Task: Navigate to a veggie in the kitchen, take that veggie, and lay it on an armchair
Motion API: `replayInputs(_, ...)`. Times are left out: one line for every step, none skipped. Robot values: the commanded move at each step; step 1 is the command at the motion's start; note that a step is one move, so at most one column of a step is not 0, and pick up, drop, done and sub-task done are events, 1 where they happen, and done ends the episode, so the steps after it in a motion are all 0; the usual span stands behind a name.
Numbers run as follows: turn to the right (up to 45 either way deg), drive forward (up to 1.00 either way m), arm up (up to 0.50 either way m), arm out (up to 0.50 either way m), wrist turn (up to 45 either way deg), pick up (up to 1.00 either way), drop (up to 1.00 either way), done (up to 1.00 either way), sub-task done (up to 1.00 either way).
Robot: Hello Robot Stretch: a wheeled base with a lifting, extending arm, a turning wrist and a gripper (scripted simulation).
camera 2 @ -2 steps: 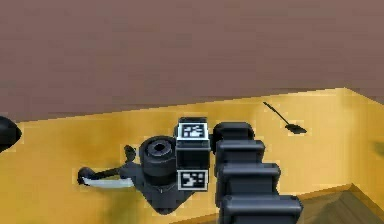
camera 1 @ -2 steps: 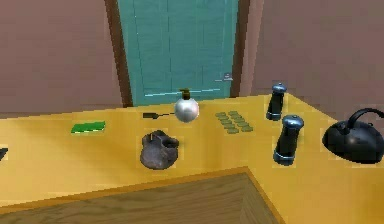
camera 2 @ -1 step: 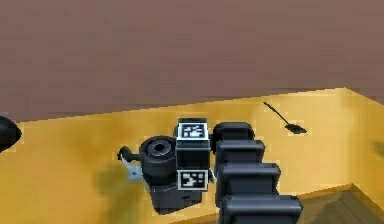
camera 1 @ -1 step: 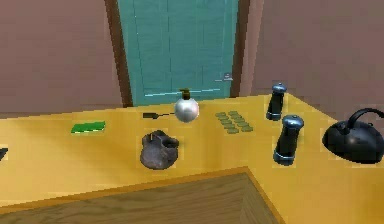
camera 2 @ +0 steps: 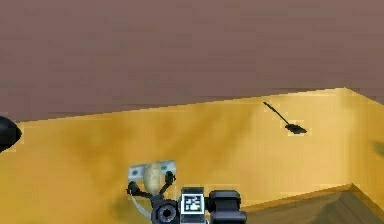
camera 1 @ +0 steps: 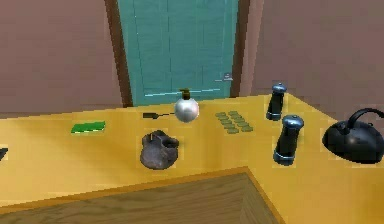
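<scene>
Yellow wood runs across both views. I am parked against a kitchen tabletop (camera 2: 250,150), so I judge the drive to the veggie done.

In the arm side view the gripper (camera 2: 152,190) sits at the near edge of that tabletop. Right at its fingers lies a pale rounded lump (camera 2: 150,177). I take it to be the veggie, perhaps a potato, though it is too small to be sure. The lump looks to rest on the tabletop, so I cannot tell whether the gripper has it or how the fingers stand. Nor can I say whether they touch it or are just beside it. Farther out and to the right lies a black spatula (camera 2: 284,118), well apart from the gripper.

Looking ahead, the tabletop carries a black kettle (camera 1: 355,137) at the right, with a near grinder (camera 1: 289,139) and a far grinder (camera 1: 275,101) left of it. A dark grey lumpy thing (camera 1: 158,150) sits in the middle, with a silvery round thing (camera 1: 187,107) behind it and a flat green block (camera 1: 88,127) to the left. A teal door (camera 1: 180,50) stands beyond.

As I read it, the take is the step in hand and not yet proven. Left to do are lifting the lump clear, backing away from the tabletop, finding an armchair and laying the veggie on it.
</scene>
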Motion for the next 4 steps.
replayInputs(0.0,0.00,0.00,0.00,0.0,1.00,0.00,0.00,0.00)
replayInputs(0.0,0.00,0.10,0.00,0.0,0.00,0.00,0.00,0.00)
replayInputs(-45.0,0.00,0.00,0.00,0.0,0.00,0.00,0.00,0.00)
replayInputs(-45.0,0.00,0.00,0.00,0.0,0.00,0.00,0.00,0.00)
